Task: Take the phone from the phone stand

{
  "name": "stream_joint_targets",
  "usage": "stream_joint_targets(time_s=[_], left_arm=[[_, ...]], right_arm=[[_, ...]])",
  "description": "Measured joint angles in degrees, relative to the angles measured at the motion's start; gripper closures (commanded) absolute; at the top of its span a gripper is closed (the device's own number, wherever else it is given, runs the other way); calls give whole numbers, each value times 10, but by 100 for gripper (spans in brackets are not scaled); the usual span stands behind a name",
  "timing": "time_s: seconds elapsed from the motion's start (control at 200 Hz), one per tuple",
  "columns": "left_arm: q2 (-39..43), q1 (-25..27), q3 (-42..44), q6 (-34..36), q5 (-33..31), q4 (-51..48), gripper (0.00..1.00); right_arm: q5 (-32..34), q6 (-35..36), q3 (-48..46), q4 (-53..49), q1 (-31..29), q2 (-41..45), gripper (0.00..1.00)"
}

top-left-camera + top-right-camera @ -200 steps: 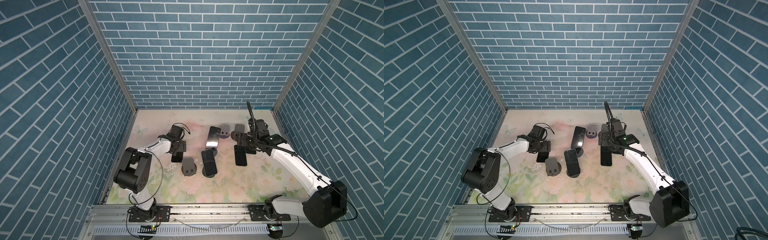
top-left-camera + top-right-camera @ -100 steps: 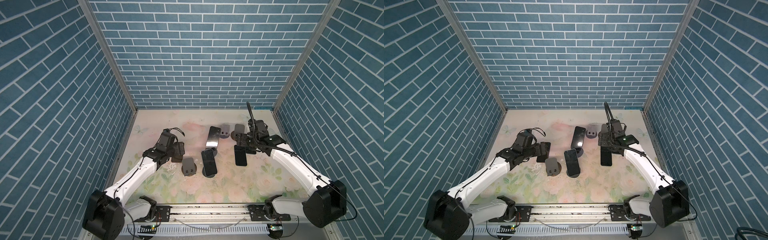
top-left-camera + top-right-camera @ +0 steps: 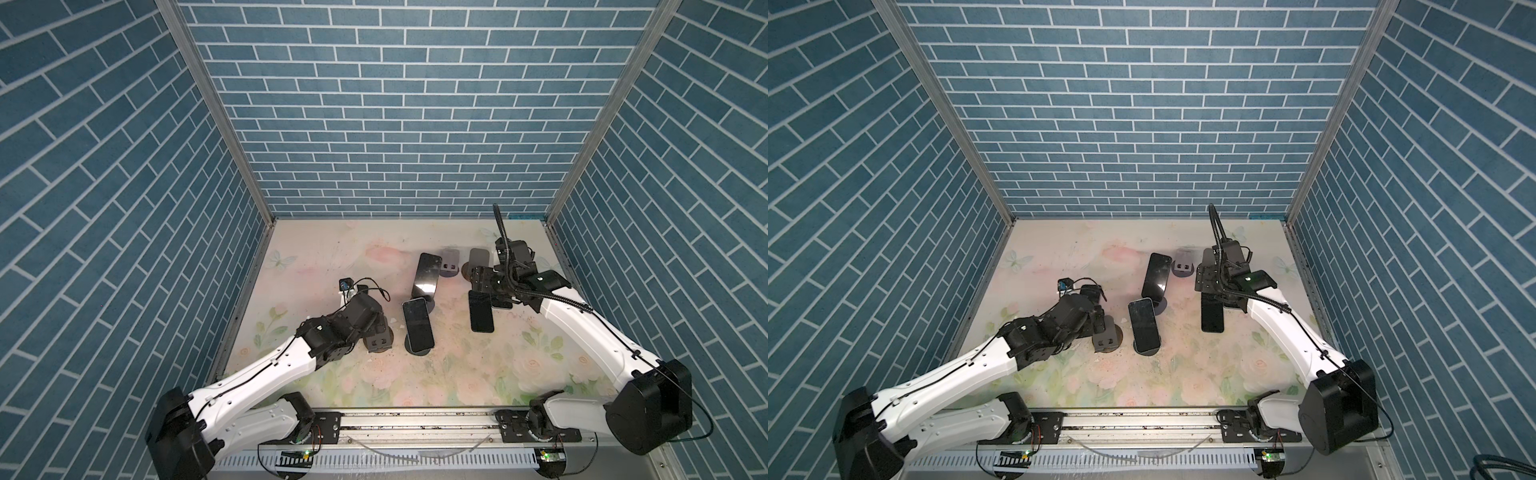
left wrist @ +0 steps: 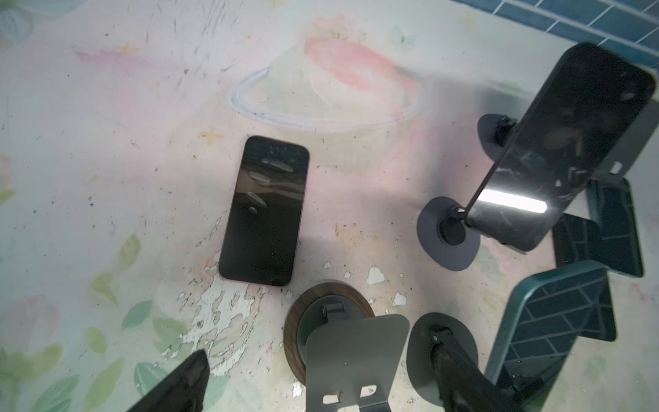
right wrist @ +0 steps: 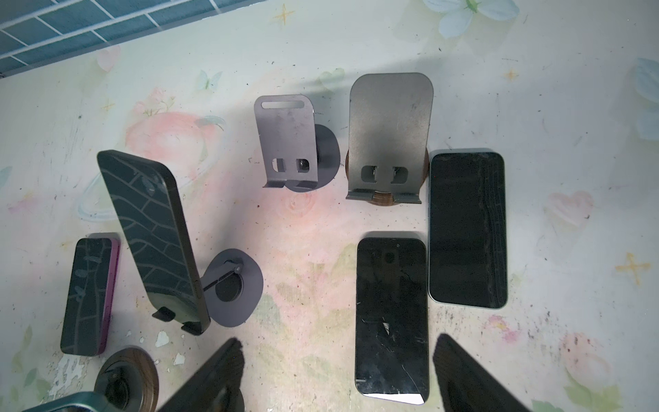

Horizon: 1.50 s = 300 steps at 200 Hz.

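Between the spread fingers (image 5: 221,374) of my right gripper (image 5: 338,340), a dark phone (image 5: 391,317) lies flat on the table (image 5: 570,107), nothing pinching it. My left gripper (image 3: 1097,322) gapes empty beside a bare stand (image 3: 1106,334), a second phone (image 4: 264,210) flat on the table just ahead. Farther out, a rear phone (image 3: 428,274) and a front phone (image 3: 417,324) lean propped mid-table.

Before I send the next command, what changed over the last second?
The left gripper opened wider, rose from above the phone lying flat on the table and drew back toward the near edge, its arm now stretched low. The right gripper and everything else stayed put.
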<state>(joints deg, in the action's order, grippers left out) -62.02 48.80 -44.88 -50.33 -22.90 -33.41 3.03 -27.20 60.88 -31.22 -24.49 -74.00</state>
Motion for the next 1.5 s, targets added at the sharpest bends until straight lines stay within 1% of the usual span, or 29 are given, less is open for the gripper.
stream_joint_targets(time_s=[0.145,0.285,0.61,1.025,1.13,1.276,1.501], left_arm=[[-40,24,-2,-40,-28,-7,0],[-60,42,-5,-58,-43,-6,0],[-93,56,-10,-64,-43,16,0],[-149,60,-13,-66,-38,36,1],[-162,60,-13,-66,-38,43,4],[-176,60,-13,-66,-38,50,11],[-184,60,-13,-65,-40,64,30]], right_arm=[[3,0,-7,-1,0,7,15],[10,0,-14,-5,0,21,15],[15,0,-19,-5,-1,28,15],[15,2,-28,-5,-1,27,15],[17,2,-29,-5,-1,26,15],[18,2,-33,-4,-1,26,15],[21,5,-38,-5,-1,26,15]])
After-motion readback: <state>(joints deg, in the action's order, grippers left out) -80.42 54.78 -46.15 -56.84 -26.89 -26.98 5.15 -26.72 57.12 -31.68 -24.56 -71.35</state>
